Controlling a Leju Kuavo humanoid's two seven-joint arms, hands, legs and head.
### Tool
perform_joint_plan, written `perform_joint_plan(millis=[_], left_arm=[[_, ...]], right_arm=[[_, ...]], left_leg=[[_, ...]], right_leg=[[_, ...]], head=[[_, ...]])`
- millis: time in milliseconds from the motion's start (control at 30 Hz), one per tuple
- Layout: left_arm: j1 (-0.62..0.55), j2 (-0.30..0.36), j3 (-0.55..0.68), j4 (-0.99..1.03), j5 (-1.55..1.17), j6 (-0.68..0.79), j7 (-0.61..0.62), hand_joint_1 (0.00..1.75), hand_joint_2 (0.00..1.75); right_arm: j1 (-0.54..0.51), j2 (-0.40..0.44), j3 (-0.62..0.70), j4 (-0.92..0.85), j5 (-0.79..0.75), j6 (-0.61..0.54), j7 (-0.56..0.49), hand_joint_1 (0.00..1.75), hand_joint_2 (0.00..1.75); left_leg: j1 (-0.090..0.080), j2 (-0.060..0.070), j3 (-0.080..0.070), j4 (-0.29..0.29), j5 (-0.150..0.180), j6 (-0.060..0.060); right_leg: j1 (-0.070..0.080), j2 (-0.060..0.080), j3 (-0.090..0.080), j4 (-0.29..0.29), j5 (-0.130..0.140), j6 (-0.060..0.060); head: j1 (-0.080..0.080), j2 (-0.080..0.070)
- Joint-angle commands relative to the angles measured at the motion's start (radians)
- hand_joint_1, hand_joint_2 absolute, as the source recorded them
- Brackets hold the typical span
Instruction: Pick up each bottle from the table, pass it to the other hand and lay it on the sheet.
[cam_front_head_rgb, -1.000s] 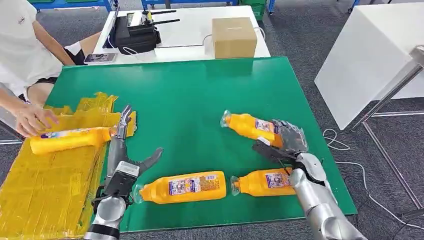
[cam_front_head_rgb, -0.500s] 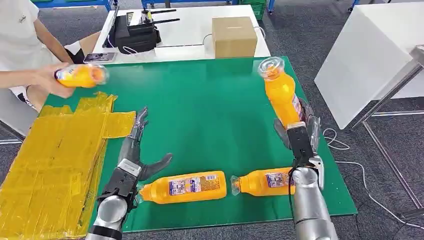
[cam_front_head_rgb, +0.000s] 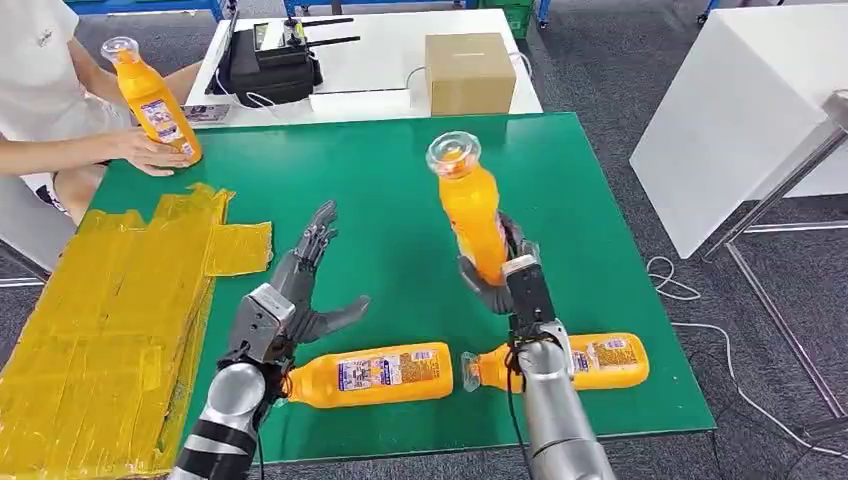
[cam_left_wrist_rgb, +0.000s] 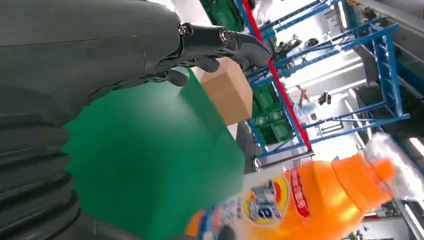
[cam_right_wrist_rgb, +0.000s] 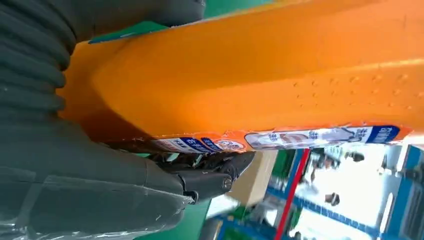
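Bottle (cam_front_head_rgb: 470, 215) stands upright in the right hand's (cam_front_head_rgb: 507, 275) grip, above the green table (cam_front_head_rgb: 400, 180); left hand (cam_front_head_rgb: 300, 290) waits open, empty. Handover pending; two bottles (cam_front_head_rgb: 375, 373) lie on the table, the yellow sheet (cam_front_head_rgb: 100, 310) holds none

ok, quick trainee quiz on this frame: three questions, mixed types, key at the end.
1. True or false: the robot's right hand holds an orange plastic bottle upright above the green table.
2. How many orange bottles lie flat on the table?
3. The left hand is: A) gripping a bottle B) spread, holding nothing C) resting on the yellow sheet.

Key: 1 true; 2 two; 3 B.
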Motion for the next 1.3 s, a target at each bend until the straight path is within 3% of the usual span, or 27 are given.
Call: perform_joint_plan(millis=[33, 200, 367, 533, 733, 1000, 1267, 1300], left_arm=[[-0.074, 0.008, -0.044, 0.104, 0.016, -0.019, 0.012, 0.0, 1.75], [-0.075, 0.008, -0.043, 0.107, 0.02, -0.022, 0.014, 0.0, 1.75], [-0.102, -0.001, -0.046, 0.136, 0.038, -0.027, 0.018, 0.0, 1.75], [-0.103, -0.003, -0.045, 0.139, 0.044, -0.028, 0.019, 0.0, 1.75], [-0.112, -0.003, -0.024, 0.15, 0.067, -0.021, 0.022, 0.0, 1.75], [-0.113, -0.003, -0.019, 0.153, 0.07, -0.021, 0.022, 0.0, 1.75], [-0.112, -0.022, 0.066, 0.145, 0.163, -0.024, 0.021, 0.0, 1.75], [-0.11, -0.025, 0.083, 0.135, 0.182, -0.023, 0.021, 0.07, 1.75]], right_arm=[[-0.091, 0.025, 0.147, 0.186, -0.002, -0.037, 0.0, 1.75, 1.75], [-0.094, 0.025, 0.161, 0.193, -0.002, -0.026, 0.0, 1.75, 1.75], [-0.117, 0.025, 0.412, 0.238, -0.084, -0.09, 0.032, 1.75, 1.75], [-0.125, 0.025, 0.471, 0.248, -0.088, -0.107, 0.038, 1.75, 1.75], [-0.104, 0.025, 0.718, 0.197, -0.113, -0.11, 0.065, 1.75, 1.75], [-0.101, 0.025, 0.73, 0.196, -0.112, -0.118, 0.067, 1.75, 1.75], [-0.094, 0.025, 0.876, 0.22, -0.092, -0.157, 0.092, 1.75, 1.75], [-0.098, 0.025, 0.882, 0.229, -0.101, -0.163, 0.088, 1.75, 1.75]], left_leg=[[0.0, 0.003, 0.004, 0.0, -0.002, 0.0], [0.0, -0.001, 0.002, 0.0, -0.001, 0.0], [0.0, 0.002, 0.002, 0.0, -0.001, 0.0], [0.001, 0.0, 0.002, 0.0, -0.001, 0.0], [0.001, 0.001, 0.002, 0.0, -0.001, 0.0], [0.001, 0.0, 0.001, 0.0, 0.0, 0.0], [0.001, 0.0, 0.002, -0.001, -0.001, -0.001], [0.001, 0.0, 0.004, -0.001, -0.002, -0.001]], right_leg=[[0.001, 0.002, 0.003, -0.001, -0.001, 0.0], [0.0, -0.001, 0.002, -0.001, 0.0, 0.0], [0.001, 0.001, 0.002, -0.001, 0.0, 0.0], [0.001, -0.001, 0.002, -0.001, -0.001, 0.0], [0.001, 0.001, 0.002, -0.001, -0.001, 0.0], [0.001, -0.001, 0.001, -0.001, -0.001, 0.0], [0.001, -0.001, 0.002, -0.001, -0.001, -0.001], [0.002, -0.002, 0.004, -0.001, -0.002, -0.001]], head=[[0.0, 0.0], [0.0, 0.0], [0.0, 0.0], [0.0, 0.0], [0.0, 0.0], [0.0, 0.0], [0.001, 0.0], [0.0, 0.0]])
